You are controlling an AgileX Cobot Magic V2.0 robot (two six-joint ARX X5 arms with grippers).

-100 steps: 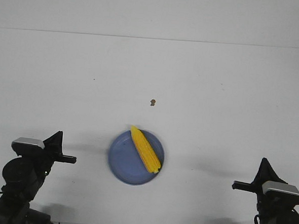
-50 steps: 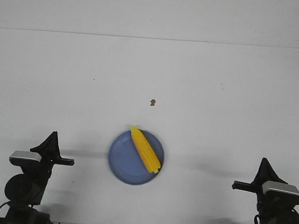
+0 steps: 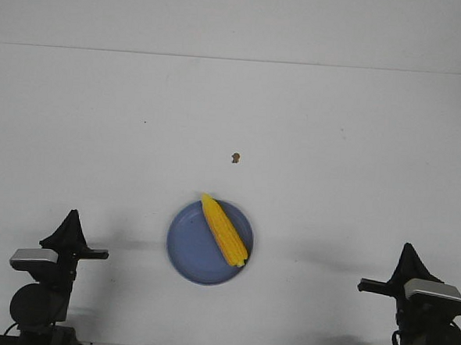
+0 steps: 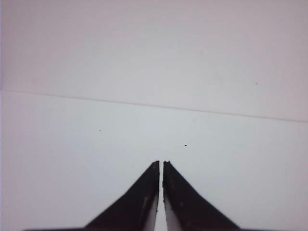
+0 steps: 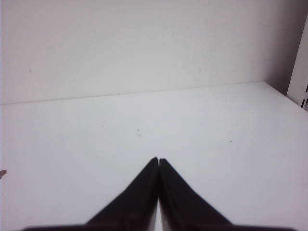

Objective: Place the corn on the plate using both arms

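The yellow corn (image 3: 224, 230) lies slantwise on the light blue plate (image 3: 186, 252) near the table's front middle, its tip over the far rim. My left gripper (image 3: 71, 217) is shut and empty at the front left, well left of the plate; in the left wrist view (image 4: 160, 162) the jaws stand nearly together over bare table. My right gripper (image 3: 406, 251) is shut and empty at the front right; in the right wrist view (image 5: 158, 159) the jaws touch. Neither wrist view shows the corn or the plate.
A tiny brown speck (image 3: 235, 158) lies on the white table beyond the plate, and shows at the edge of the right wrist view (image 5: 2, 173). A white wall rises behind the table's far edge.
My left arm has drawn back toward the front left corner and lower in view. The corn, the plate and my right arm have not moved.
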